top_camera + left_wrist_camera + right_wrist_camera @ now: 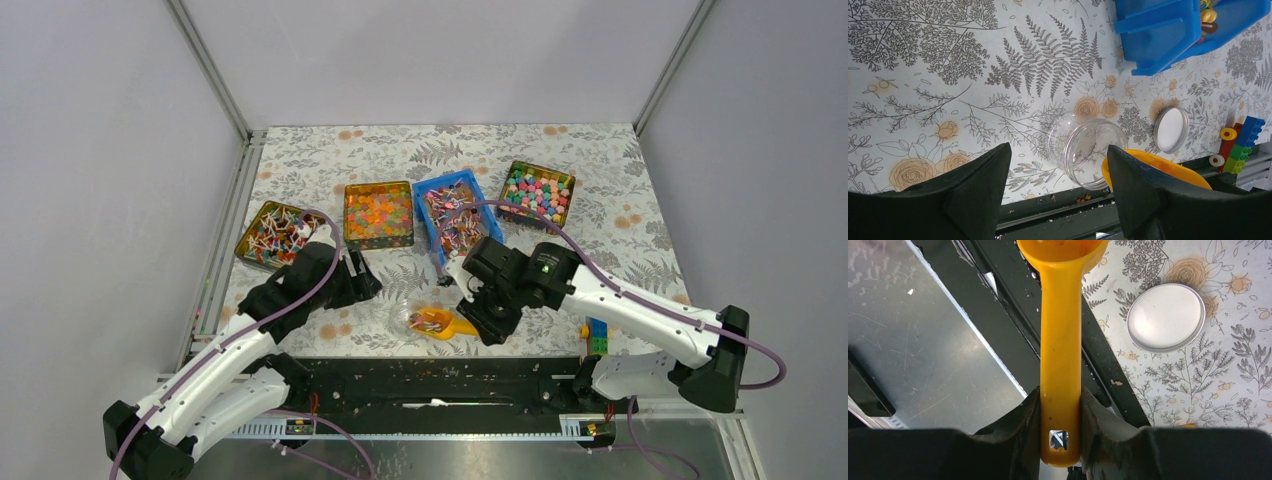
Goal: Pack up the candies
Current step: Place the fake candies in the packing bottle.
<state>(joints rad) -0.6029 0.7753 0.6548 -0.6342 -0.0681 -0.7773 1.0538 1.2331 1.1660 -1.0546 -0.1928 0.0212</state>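
While four trays of sweets line the far half of the fern-printed table, bare cloth lies open down to the near edge. A clear round jar stands upright there, near a flat metal lid. Twist-wrapped candies fill the blue plastic bin, and a few more cluster at the yellow scoop. The right gripper clamps its smooth handle. The left gripper gapes wide and empty, pointing at the jar.

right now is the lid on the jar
No, the lid lies flat by itself to one side of the jar, whose mouth is uncovered.
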